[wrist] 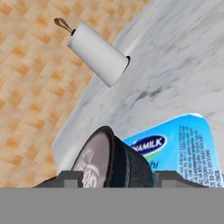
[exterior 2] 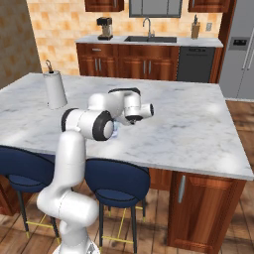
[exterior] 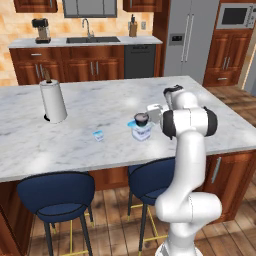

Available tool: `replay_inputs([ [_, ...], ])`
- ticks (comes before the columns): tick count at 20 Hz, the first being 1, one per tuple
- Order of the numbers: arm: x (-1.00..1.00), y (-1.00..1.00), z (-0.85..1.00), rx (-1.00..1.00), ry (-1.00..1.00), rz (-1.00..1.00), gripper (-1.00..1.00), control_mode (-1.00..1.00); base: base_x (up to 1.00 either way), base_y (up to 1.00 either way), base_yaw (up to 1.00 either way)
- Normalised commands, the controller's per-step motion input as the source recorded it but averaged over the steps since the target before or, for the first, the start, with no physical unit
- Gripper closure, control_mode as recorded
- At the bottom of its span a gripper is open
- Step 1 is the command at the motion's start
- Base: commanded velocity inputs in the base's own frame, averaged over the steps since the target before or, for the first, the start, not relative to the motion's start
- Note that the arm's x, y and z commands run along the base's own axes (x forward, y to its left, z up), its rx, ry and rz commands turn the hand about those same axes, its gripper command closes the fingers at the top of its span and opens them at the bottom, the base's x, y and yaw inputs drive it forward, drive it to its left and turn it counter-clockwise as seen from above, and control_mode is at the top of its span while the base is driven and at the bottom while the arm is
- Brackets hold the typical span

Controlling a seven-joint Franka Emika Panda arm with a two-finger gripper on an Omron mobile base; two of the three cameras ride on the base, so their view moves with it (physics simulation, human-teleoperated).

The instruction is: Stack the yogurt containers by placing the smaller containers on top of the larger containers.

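1 dark cup (exterior: 141, 119) was seen just right of centre in the left base view, sitting on or just above the blue lid of the large tub (exterior: 142, 132). In the hand view it was held at the bottom centre between the narrowly parted fingertips (wrist: 65, 178) of the gripper (wrist: 114, 178), with the tub's printed lid directly behind it. The step in hand was judged to be the setting down of this first small cup; contact with the lid could not be confirmed. Release and a clean withdrawal were judged to be called for next. 1 tiny white cup (exterior: 99, 135) was left on the marble counter (exterior: 75, 150), left of the tub. All 3 containers were closed, their contents hidden. 1 paper towel roll (exterior: 53, 101) was seen at the upper left.
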Motion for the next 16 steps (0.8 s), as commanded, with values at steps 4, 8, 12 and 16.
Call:
replay_inputs([
  [4,0.19,0.00,-0.07,0.00,0.03,0.00,1.00,-1.00,0.00,0.00,0.00],
  [8,0.09,0.00,-0.04,0.00,0.04,0.00,1.00,-1.00,0.00,0.00,0.00],
  [12,0.00,0.04,0.00,0.00,0.01,0.00,-1.00,-1.00,0.00,0.00,0.00],
  [16,0.00,0.01,0.00,0.00,0.00,0.00,-1.00,-1.00,0.00,0.00,0.00],
])
